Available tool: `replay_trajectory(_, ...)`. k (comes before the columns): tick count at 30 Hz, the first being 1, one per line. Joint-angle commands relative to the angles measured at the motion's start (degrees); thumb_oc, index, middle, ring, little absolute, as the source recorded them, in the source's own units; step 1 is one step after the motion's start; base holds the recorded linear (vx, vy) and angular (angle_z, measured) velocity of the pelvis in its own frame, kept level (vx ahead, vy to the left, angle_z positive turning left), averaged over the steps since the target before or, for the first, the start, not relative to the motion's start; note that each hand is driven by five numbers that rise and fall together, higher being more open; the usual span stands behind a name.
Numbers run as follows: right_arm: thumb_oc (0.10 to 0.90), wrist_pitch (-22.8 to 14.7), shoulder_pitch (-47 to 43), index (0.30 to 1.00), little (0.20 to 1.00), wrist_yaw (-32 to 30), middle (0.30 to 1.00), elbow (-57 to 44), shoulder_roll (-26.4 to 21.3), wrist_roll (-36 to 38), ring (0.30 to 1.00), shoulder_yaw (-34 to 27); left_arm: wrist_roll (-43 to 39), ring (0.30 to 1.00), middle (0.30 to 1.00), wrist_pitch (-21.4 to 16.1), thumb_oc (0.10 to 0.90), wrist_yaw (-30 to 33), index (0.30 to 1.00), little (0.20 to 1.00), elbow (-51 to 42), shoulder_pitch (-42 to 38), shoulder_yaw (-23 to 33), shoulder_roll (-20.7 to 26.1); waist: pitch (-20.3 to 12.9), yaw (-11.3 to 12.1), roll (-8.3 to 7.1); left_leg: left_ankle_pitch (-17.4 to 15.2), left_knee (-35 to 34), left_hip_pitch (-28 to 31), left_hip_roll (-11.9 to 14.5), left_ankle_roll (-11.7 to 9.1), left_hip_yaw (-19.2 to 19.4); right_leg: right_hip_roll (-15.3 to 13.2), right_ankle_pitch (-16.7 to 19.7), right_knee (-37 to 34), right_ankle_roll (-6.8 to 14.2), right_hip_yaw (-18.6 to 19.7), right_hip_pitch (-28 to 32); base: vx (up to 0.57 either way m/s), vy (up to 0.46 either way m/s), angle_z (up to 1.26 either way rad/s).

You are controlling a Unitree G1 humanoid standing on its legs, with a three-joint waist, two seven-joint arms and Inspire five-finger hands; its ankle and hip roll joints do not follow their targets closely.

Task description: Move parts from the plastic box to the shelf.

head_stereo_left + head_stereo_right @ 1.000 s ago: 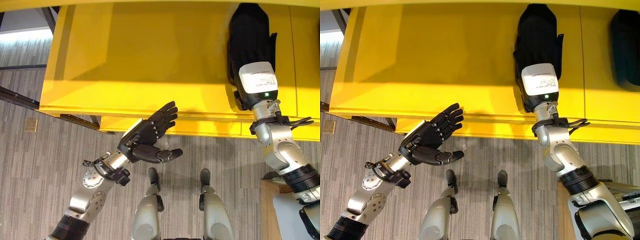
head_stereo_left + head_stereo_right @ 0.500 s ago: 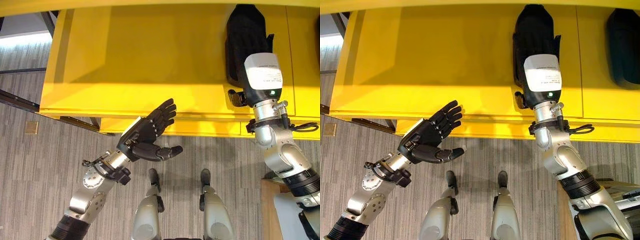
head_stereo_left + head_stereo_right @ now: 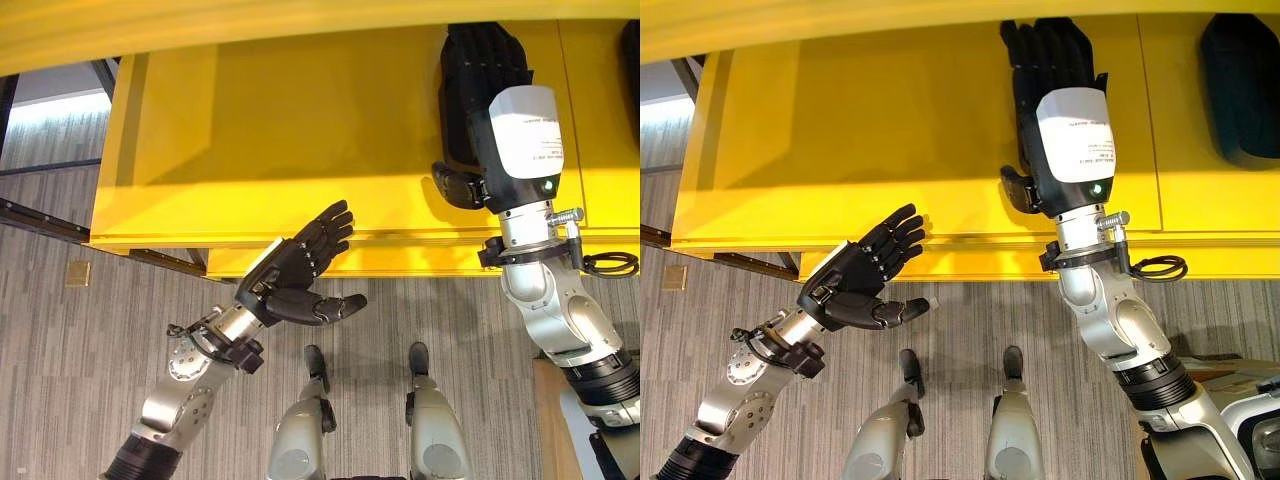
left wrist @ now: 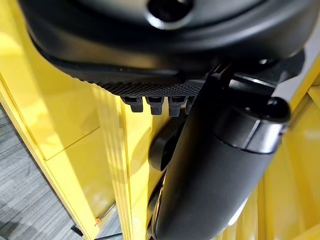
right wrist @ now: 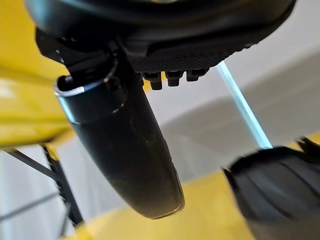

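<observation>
The yellow shelf (image 3: 300, 150) spans the top of both eye views. My right hand (image 3: 1072, 140) lies over its surface, open, fingers straight and spread, thumb (image 3: 1018, 190) out to the side. Whether a part lies under it I cannot tell. A black part (image 3: 1240, 90) rests on the shelf to the right of that hand. A black ribbed part (image 5: 272, 195) on yellow shows past my right thumb (image 5: 120, 150). My left hand (image 3: 290, 275) hovers open and holding nothing in front of the shelf's front edge, which also shows past my left thumb (image 4: 210, 170).
A yellow board (image 3: 250, 25) overhangs the shelf at the top. A lower yellow ledge (image 3: 400, 260) juts out under the front edge. Dark metal rails (image 3: 40, 220) run at the left over grey carpet. A wooden surface (image 3: 545, 420) stands at lower right.
My right hand has risen and turned over the shelf, where a rounded black shape showed before. The view has shifted slightly. My left hand has stayed put.
</observation>
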Motion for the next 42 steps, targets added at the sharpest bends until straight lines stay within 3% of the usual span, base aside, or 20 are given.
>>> replay_trajectory(1,0.9,-2.92,-2.21,1.0,1.0,-9.07,1.0,-5.53,0.95,3.33,1.0,-5.02,-1.86,1.0,1.0,-7.63,0.9,-0.51,1.0,1.0,-7.27,1.3,-1.66,-2.76,-9.67,-0.31,-0.42,-5.77,1.63,2.48,-0.26,-0.09,-3.62,3.73,-9.07,7.29,-4.94,0.42,0.61,0.03,0.035,0.01)
replay_trajectory(3,0.9,-3.51,2.22,1.0,1.0,-15.05,1.0,-6.07,1.6,6.93,1.0,-8.06,-1.37,1.0,1.0,-8.7,0.9,0.08,1.0,1.0,-7.2,2.71,-1.6,-3.45,-11.16,-1.13,-0.5,-5.81,1.09,3.82,0.07,-0.26,-3.28,3.69,-8.87,6.6,-4.82,0.49,1.8,0.07,0.076,0.04)
replay_trajectory(7,0.9,-4.37,11.74,1.0,1.0,-21.47,1.0,-5.69,2.59,9.27,1.0,-14.65,-2.03,1.0,1.0,-9.88,0.9,0.48,1.0,1.0,-7.2,5.66,-0.26,-4.4,-13.3,-2.67,-0.69,-5.77,0.01,5.83,0.64,-0.46,-2.71,3.82,-8.21,4.97,-4.49,1.07,3.45,0.08,0.084,0.01)
replay_trajectory(9,0.9,-5.22,21.3,1.0,1.0,-26.48,1.0,-4.34,4.14,10.46,1.0,-21.25,-2.26,1.0,1.0,-12.04,0.9,2.14,1.0,1.0,-6.17,8.52,1.87,-5.32,-15.56,-4.9,-1.33,-5.68,-1.56,8.24,1.46,-0.75,-1.33,4.05,-7.12,2.65,-3.98,2.3,5.15,0.12,0.172,-0.17)
replay_trajectory(11,0.9,-4.92,30.49,1.0,1.0,-29.56,1.0,-1.84,5.56,13.16,1.0,-28.84,-2.89,1.0,1.0,-14.7,0.9,2.65,1.0,1.0,-4.18,10.04,5.61,-5.27,-17.35,-7.84,-3.08,-6.31,-2.45,10.42,2.21,-1.25,1.0,4.14,-5.14,-1.05,-3.13,3.88,7.07,0.08,0.203,-0.44)
replay_trajectory(12,0.9,-4.04,33.35,1.0,1.0,-29.44,1.0,1.05,5.88,16.35,1.0,-31.32,-3.27,1.0,1.0,-15.34,0.9,2.32,1.0,1.0,-3.42,10.56,6.83,-5.16,-17.96,-8.77,-3.89,-6.69,-2.56,11.08,2.37,-1.36,1.92,4.15,-4.23,-2.59,-2.72,4.33,7.72,0.08,0.204,-0.59)
replay_trajectory(13,0.9,-1.88,37.55,1.0,1.0,-26.31,1.0,5.84,6.7,25.18,1.0,-34.46,-3.39,1.0,1.0,-15.75,0.9,1.05,1.0,1.0,-2.47,11.48,8.56,-5.22,-18.72,-9.86,-5.08,-7.49,-2.56,12.22,2.16,-1.3,3.32,4.06,-2.71,-4.94,-2.07,4.94,8.66,0.12,0.268,-0.67)
replay_trajectory(14,0.9,-2.83,39.74,1.0,1.0,-25.12,1.0,9.79,7.71,31.9,1.0,-35.77,-4.18,1.0,1.0,-15.83,0.9,0.09,1.0,1.0,-2.04,12.21,9.39,-5.4,-19.34,-10.52,-5.94,-8.28,-2.56,13.21,1.6,-0.96,4.53,3.91,-1.23,-6.93,-1.45,5.56,9.41,0.13,0.271,-0.43)
replay_trajectory(16,0.9,-4.54,41.66,1.0,1.0,-24.09,1.0,12.89,10.07,38.48,1.0,-37.65,-8.83,1.0,1.0,-13.79,0.9,-0.99,1.0,1.0,-1.63,12.31,9.86,-5.86,-20.09,-11.24,-6.86,-9.21,-2.56,14.35,0.62,-0.31,6.15,3.44,0.12,-8.23,-0.57,6.05,9.93,0.15,0.296,-0.34)
replay_trajectory(24,0.9,-2.7,46.08,1.0,1.0,-21.96,1.0,18.47,14.08,42.5,1.0,-40.12,-5.6,1.0,1.0,-13.22,0.9,-0.83,1.0,1.0,-2.5,10.96,7.67,-6.61,-20.33,-13.23,-9.16,-11.73,-2.56,16.16,-2.6,2.23,10.17,0.62,5.17,-11.52,3.32,6.85,9.6,0.07,0.195,-0.18)
replay_trajectory(26,0.9,-2.65,46.24,1.0,1.0,-20.41,1.0,21.21,14.36,42.06,1.0,-39.99,-4.71,1.0,1.0,-13.67,0.9,0.98,1.0,1.0,-2.35,10.8,8.2,-6.13,-20.0,-12.55,-9.7,-11.82,-2.56,16.68,-2.65,2.07,12.08,-0.21,6.27,-11.59,4.39,3.73,9.06,-0.02,0.07,-0.21)
replay_trajectory(28,0.9,-1.85,44.05,1.0,1.0,-19.18,1.0,24.18,14.0,43.38,1.0,-38.01,-4.35,1.0,1.0,-14.89,0.9,4.24,1.0,1.0,-1.77,11.15,9.43,-5.16,-19.98,-9.94,-9.85,-12.09,-2.56,17.24,-1.57,1.78,14.48,-3.17,6.02,-8.04,6.31,-3.33,8.75,-0.13,-0.003,-0.63)
replay_trajectory(32,0.9,-1.13,42.69,1.0,1.0,-19.8,1.0,25.03,14.44,44.87,1.0,-37.34,-3.26,1.0,1.0,-14.27,0.9,5.76,1.0,1.0,-2.13,11.2,10.76,-3.96,-20.08,-7.99,-9.43,-10.53,-2.18,15.21,-0.59,3.1,14.83,-6.0,5.39,4.12,4.76,-5.03,7.65,-0.27,-0.116,-1.5)
replay_trajectory(33,0.9,-1.05,40.06,1.0,1.0,-19.54,1.0,25.6,14.68,44.95,1.0,-36.51,-2.54,1.0,1.0,-14.35,0.9,7.56,1.0,1.0,-1.82,11.47,12.18,-3.41,-20.0,-5.5,-9.27,-10.73,-0.2,13.28,0.45,3.71,16.55,-9.79,6.13,9.22,3.73,-8.7,8.42,-0.47,-0.416,0.09)
replay_trajectory(34,0.9,-0.53,37.28,1.0,1.0,-19.72,1.0,26.29,14.05,44.72,1.0,-35.62,-1.95,1.0,1.0,-14.85,0.9,8.64,1.0,1.0,-1.05,11.06,12.94,-3.39,-19.92,-3.77,-9.64,-10.54,2.03,11.52,1.94,2.83,18.56,-9.62,3.88,6.2,3.31,-12.12,10.57,-0.51,-0.528,-0.89)
replay_trajectory(37,0.9,0.91,34.47,1.0,1.0,-18.73,1.0,26.68,12.92,44.06,1.0,-34.79,-2.11,1.0,1.0,-15.29,0.9,10.12,1.0,1.0,-0.86,10.44,14.4,-4.18,-19.39,-1.56,-10.16,-9.0,5.26,8.41,5.32,0.47,21.07,-6.66,-0.66,-0.43,2.74,-17.56,15.04,-0.3,-0.428,-0.94)
replay_trajectory(42,0.9,3.26,35.02,1.0,1.0,-19.45,1.0,25.55,11.19,40.95,1.0,-35.39,-5.15,1.0,1.0,-13.83,0.9,8.28,1.0,1.0,-1.98,10.5,15.4,-6.98,-19.41,-1.82,-10.53,-5.89,4.05,7.2,6.37,-1.3,20.84,-3.07,-2.22,-5.02,1.91,-17.19,16.72,-0.14,-0.206,-0.39)
